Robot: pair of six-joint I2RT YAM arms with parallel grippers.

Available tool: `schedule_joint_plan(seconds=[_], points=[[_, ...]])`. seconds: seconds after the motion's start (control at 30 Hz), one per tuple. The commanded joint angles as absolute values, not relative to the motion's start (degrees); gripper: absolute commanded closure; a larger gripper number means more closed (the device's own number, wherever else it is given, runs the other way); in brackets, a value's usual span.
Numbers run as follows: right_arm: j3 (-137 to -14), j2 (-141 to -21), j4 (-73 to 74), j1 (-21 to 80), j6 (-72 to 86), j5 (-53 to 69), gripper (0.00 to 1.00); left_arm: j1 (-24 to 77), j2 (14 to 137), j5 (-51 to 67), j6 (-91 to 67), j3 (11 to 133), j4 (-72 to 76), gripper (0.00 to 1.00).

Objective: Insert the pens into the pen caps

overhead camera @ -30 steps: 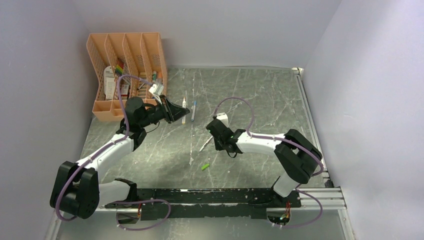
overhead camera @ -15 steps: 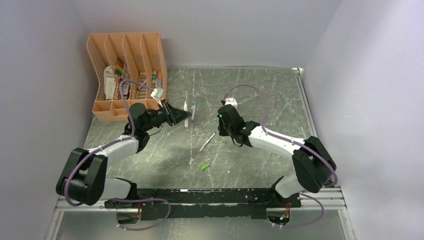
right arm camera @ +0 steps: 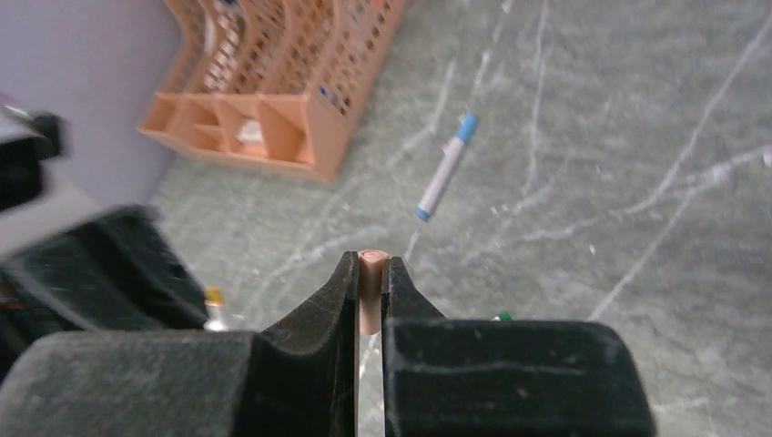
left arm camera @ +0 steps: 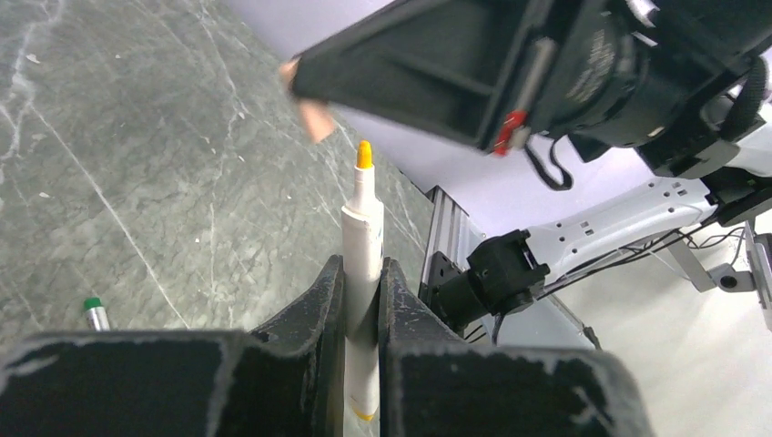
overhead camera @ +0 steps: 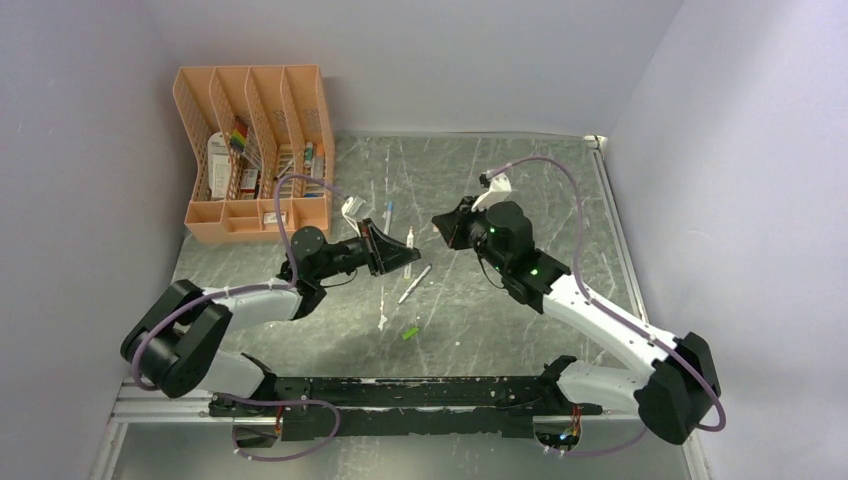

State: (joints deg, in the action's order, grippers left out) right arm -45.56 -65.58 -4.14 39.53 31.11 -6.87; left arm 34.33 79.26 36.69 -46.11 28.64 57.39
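Note:
My left gripper [overhead camera: 406, 244] [left arm camera: 362, 271] is shut on a white pen [left arm camera: 364, 232] whose orange tip [left arm camera: 364, 155] points up out of the jaws. My right gripper [overhead camera: 441, 226] [right arm camera: 370, 264] is shut on the orange-pink pen cap [right arm camera: 370, 284] [left arm camera: 315, 118]. The cap's open end faces the pen tip across a short gap. A green-tipped pen [overhead camera: 414, 284] [left arm camera: 94, 313] lies on the table below both grippers. The green cap [overhead camera: 410, 333] lies nearer the bases. A pen with the blue cap on it [overhead camera: 388, 211] [right arm camera: 445, 170] lies behind the left gripper.
A peach mesh organiser [overhead camera: 252, 150] [right arm camera: 273, 109] with stationery stands at the back left by the wall. The grey marbled table [overhead camera: 520, 190] carries long white scratch streaks. A black rail [overhead camera: 420, 392] runs along the near edge between the arm bases.
My left gripper has carried the orange-tipped pen rightwards to the table's middle. My right gripper has swung back and turned, so the cap now faces the pen tip.

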Motion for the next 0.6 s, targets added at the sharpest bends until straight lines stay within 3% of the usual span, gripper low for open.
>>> schedule_joint_plan(seconds=[0.0,0.57], points=[[-44.93,-61.52,-10.03,39.38,30.01,-5.66,1.00,35.85,81.87,33.49,-49.27,27.15,71.82,0.93],[-45.06,-58.00,-12.31,39.38,29.23,-1.09,1.00,41.06,84.98,32.67,-44.94,33.27,66.21,0.93]])
